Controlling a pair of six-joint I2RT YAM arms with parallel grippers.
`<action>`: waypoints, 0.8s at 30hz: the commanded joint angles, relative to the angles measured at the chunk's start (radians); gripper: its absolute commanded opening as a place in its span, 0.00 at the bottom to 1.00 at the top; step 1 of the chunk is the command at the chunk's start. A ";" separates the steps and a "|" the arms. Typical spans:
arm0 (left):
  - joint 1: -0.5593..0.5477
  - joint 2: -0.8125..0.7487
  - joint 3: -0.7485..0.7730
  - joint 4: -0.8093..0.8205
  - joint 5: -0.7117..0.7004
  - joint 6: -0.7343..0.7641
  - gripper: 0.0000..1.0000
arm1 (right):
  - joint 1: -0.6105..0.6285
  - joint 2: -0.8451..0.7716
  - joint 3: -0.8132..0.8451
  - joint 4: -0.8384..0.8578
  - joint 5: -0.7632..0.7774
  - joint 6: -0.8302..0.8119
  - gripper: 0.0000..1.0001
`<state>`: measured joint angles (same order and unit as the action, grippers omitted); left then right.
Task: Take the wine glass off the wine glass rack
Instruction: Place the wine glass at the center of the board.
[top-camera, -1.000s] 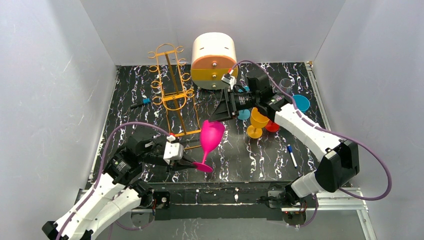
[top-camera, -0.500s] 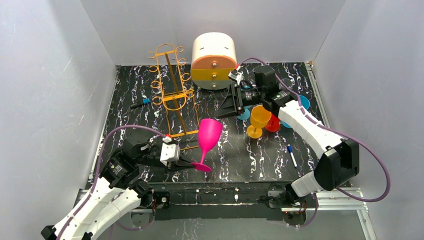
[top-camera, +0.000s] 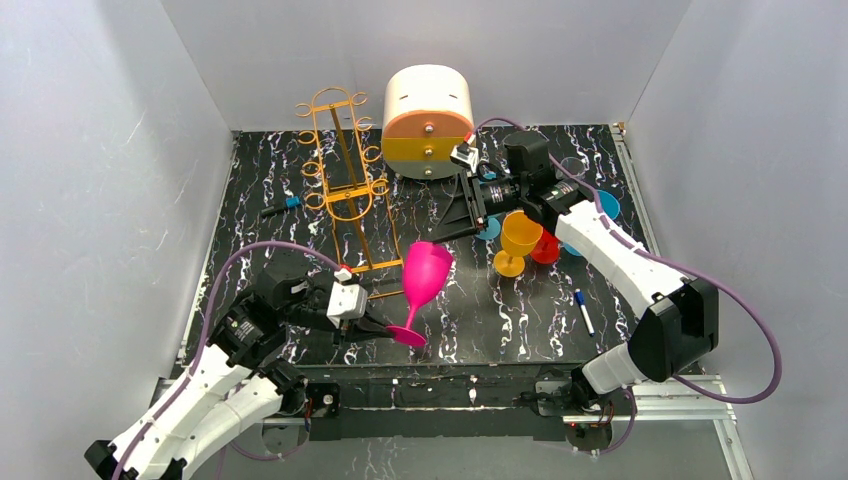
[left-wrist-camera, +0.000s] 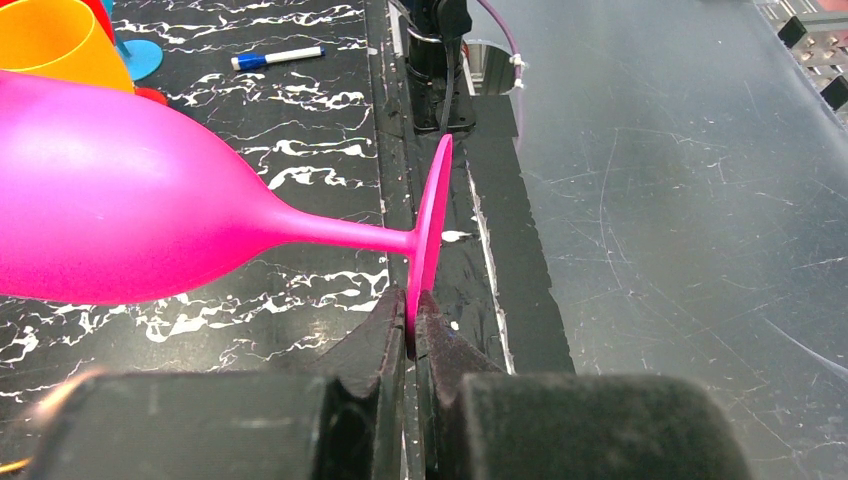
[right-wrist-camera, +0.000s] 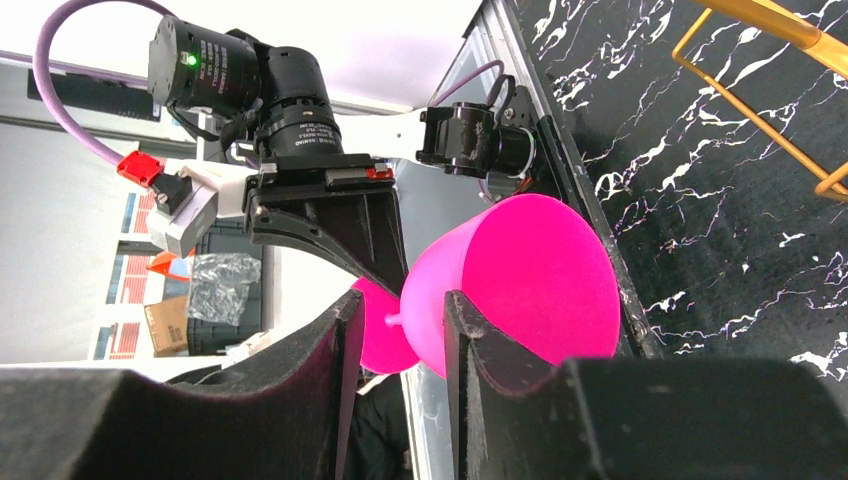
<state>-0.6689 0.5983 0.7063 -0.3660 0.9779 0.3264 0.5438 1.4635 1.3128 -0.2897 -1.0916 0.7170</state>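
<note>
Magenta wine glass (top-camera: 424, 272), orange-gold wine glass rack (top-camera: 346, 196), black table (top-camera: 480, 300) veined with white.

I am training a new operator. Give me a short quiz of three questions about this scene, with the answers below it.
1. True or false: the pink glass hangs on the rack.
2. Which part of the glass does the left gripper pinch? A. bowl B. stem C. foot
3. Fill in: the right gripper holds ____.

Key
1. False: the glass is off the rack and tilted.
2. C
3. Nothing: its jaws stand open.
</note>
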 joint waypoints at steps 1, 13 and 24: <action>0.004 -0.019 0.026 0.021 0.042 0.008 0.00 | 0.004 -0.009 0.014 -0.010 -0.040 -0.040 0.45; 0.003 0.008 0.056 0.022 0.030 0.003 0.00 | 0.004 -0.011 0.036 -0.025 0.087 -0.059 0.52; 0.004 0.020 0.054 0.022 0.028 0.013 0.00 | 0.049 0.018 0.008 0.020 -0.161 -0.034 0.39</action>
<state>-0.6689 0.6212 0.7288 -0.3531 0.9905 0.3237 0.5785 1.4841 1.3128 -0.3191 -1.1297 0.6743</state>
